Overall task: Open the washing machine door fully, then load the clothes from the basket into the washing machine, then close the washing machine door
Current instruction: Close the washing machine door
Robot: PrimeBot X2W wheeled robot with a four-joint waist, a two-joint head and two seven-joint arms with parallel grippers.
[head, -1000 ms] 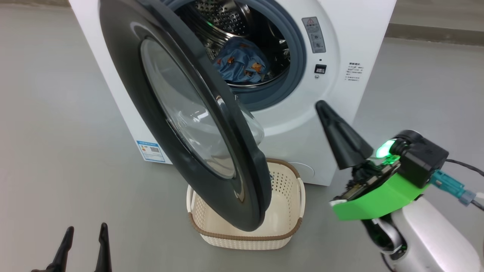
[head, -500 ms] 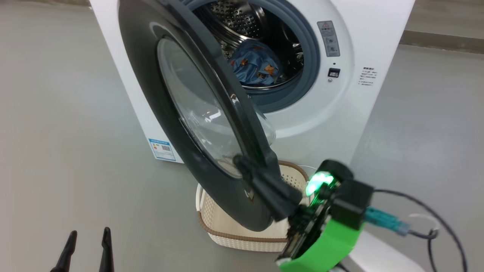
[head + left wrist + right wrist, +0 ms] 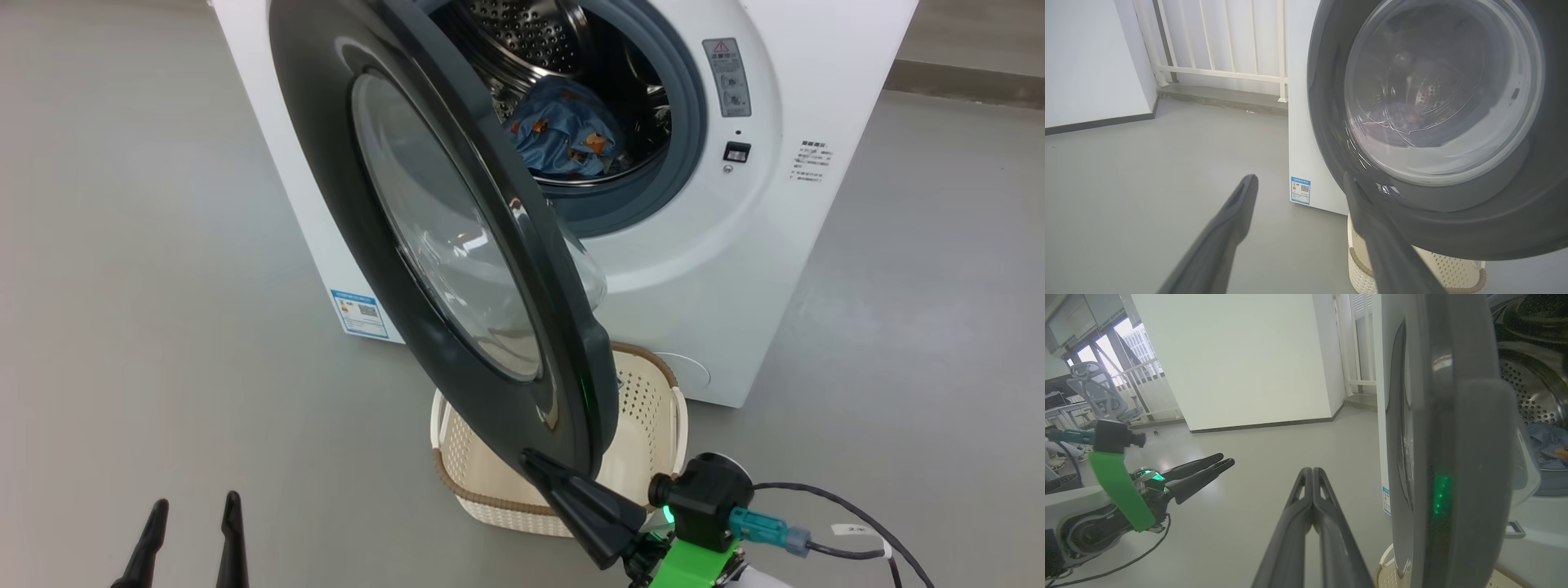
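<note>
Black right gripper (image 3: 532, 459), closed and empty, beside the washing machine door (image 3: 441, 237)

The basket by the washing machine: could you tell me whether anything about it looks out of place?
Nothing is spilled or damaged. The one oddity: the basket stands under the half-open washing machine door, whose lower edge hangs over it; I cannot tell whether they touch. The clothes lie in the drum.
</note>
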